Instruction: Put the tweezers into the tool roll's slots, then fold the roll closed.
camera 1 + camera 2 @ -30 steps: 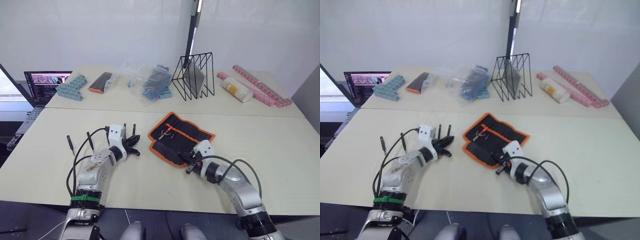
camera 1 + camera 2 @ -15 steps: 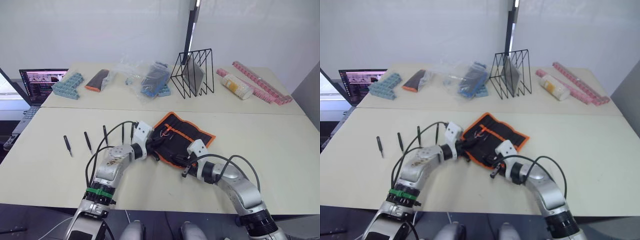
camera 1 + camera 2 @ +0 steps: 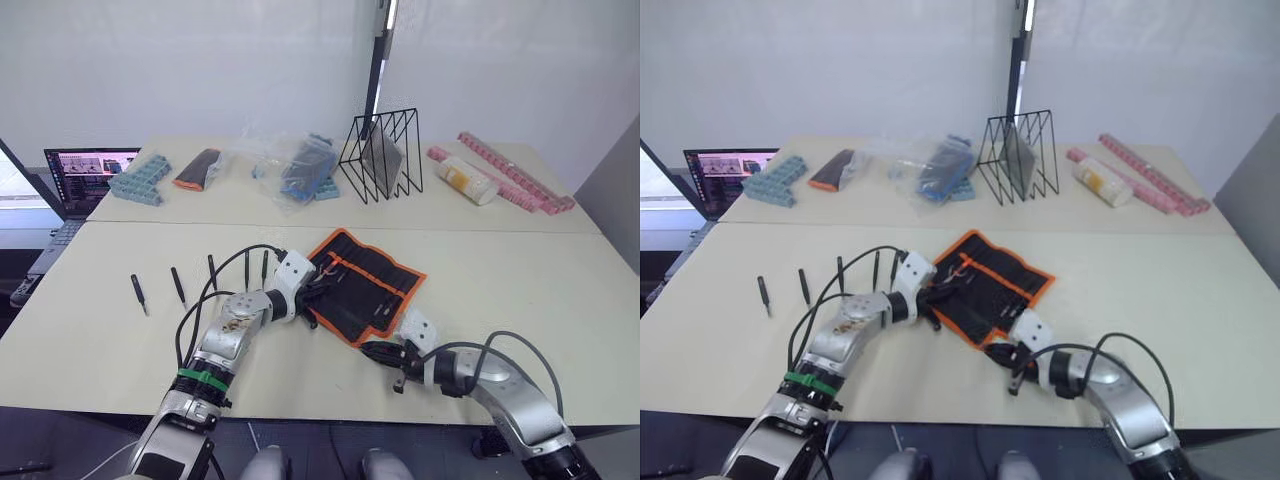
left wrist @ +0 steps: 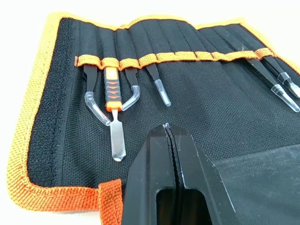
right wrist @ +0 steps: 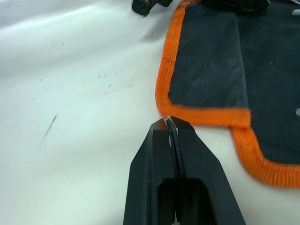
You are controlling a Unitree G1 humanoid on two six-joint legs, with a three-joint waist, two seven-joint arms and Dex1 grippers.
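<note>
The tool roll point(image 3: 363, 283) lies unrolled on the table point(image 3: 560, 290), inner face up, between the two grippers. The left gripper point(image 4: 167, 129) hovers low over the roll's inner face near its orange-edged end; its two black fingers are pressed together with no visible gap and hold nothing. Just beyond its tips runs the row of slots point(image 4: 159, 57) under an orange band, and from them protrude clear-capped tool tips and an orange-handled spatula tool point(image 4: 112, 101). More capped tips point(image 4: 281, 91) sit further along the same band. The right gripper point(image 5: 168, 123) rests at the roll's near orange border, tips just short of the edging over bare table; its fingers are likewise closed flat together and empty. Five tweezers point(image 3: 175, 285) lie in a loose row on the table, well apart from the roll, on the far side of the left arm from it.
</note>
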